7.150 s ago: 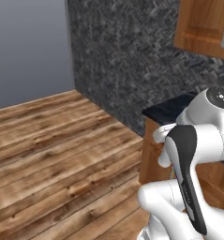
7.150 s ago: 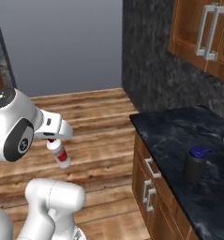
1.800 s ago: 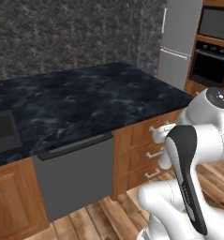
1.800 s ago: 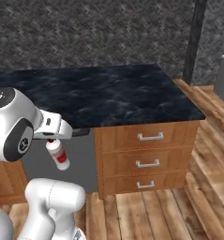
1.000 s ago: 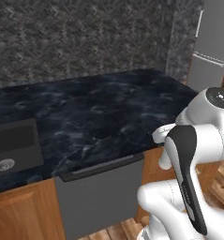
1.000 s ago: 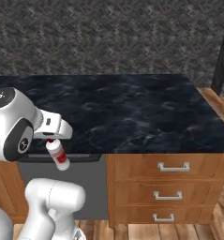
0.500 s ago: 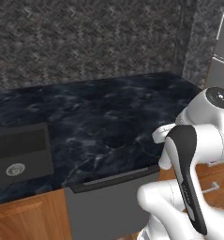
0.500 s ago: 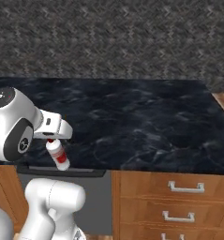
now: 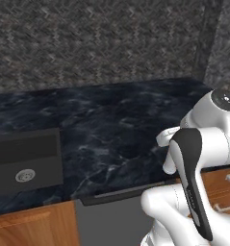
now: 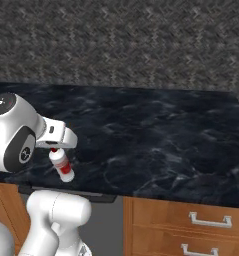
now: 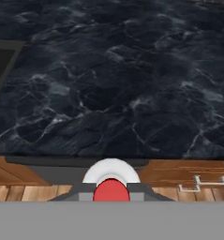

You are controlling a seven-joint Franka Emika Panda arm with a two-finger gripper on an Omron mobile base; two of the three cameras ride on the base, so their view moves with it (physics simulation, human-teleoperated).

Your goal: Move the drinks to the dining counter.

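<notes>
One drink in hand: the pincer [image 10: 55,148] is clamped on the slim white bottle with red cap [image 10: 61,166], gripping it at the cap end, body hanging tilted below. In the hand view the red cap [image 11: 111,190] sits between the dark tips, white shoulder of the bottle [image 11: 111,169] just above it.

Change over the last seconds: whole scene has shifted in both base views, so the base drove, not the objects. Seven seconds back the views showed wood floor and a corner worktop with the squat black bottle on it; now they face the long black-blue marbled dining worktop [image 9: 121,125]. Over the last second the sink [image 9: 25,161] slid further into the left base view, and the drawers [image 10: 191,225] slid toward the right of the right base view. Arm pose and bottle grip look unchanged throughout; pincer stayed closed.

Where the bottle is: in the air at the near edge of the worktop, roughly over the front lip above the dark grey panel [image 9: 111,218], not touching stone.

Meaning for task: carry leg looks about finished, robot is still driving along the target surface. Next move is probably reach forward, lower, set the bottle upright on bare stone right of the sink, release. Risk: bottle is tilted, could tip on release. Other two drinks not at this worktop yet, so task is early.
</notes>
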